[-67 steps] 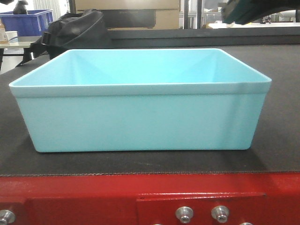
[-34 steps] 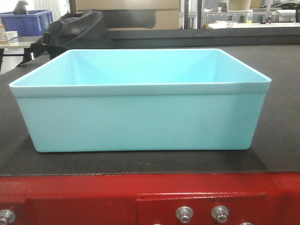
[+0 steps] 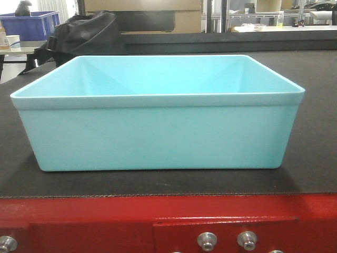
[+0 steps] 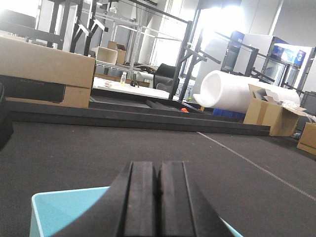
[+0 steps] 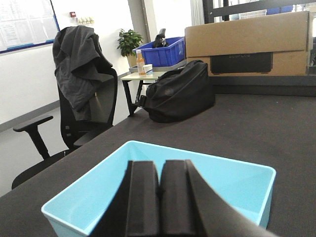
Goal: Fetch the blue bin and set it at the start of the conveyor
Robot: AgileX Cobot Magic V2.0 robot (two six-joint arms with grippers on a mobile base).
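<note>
The blue bin [image 3: 158, 113], a pale turquoise tub, stands upright and empty on the dark grey belt of the conveyor start [image 3: 310, 158], just behind the red frame [image 3: 95, 221] with silver bolts. Neither gripper shows in the front view. In the left wrist view my left gripper [image 4: 157, 170] is shut on nothing, above the bin's corner [image 4: 64, 210]. In the right wrist view my right gripper [image 5: 159, 170] is shut on nothing, raised over the bin [image 5: 227, 180].
A black bag [image 3: 84, 31] lies on the belt behind the bin, and also shows in the right wrist view [image 5: 180, 91]. A dark blue bin [image 3: 31, 23] sits on a side table. An office chair [image 5: 81, 98] stands beside the conveyor. Cardboard boxes [image 5: 247, 42] stand at the far edge.
A dark blurred shape at the front view's top right one second ago has left the view. The bin has not moved.
</note>
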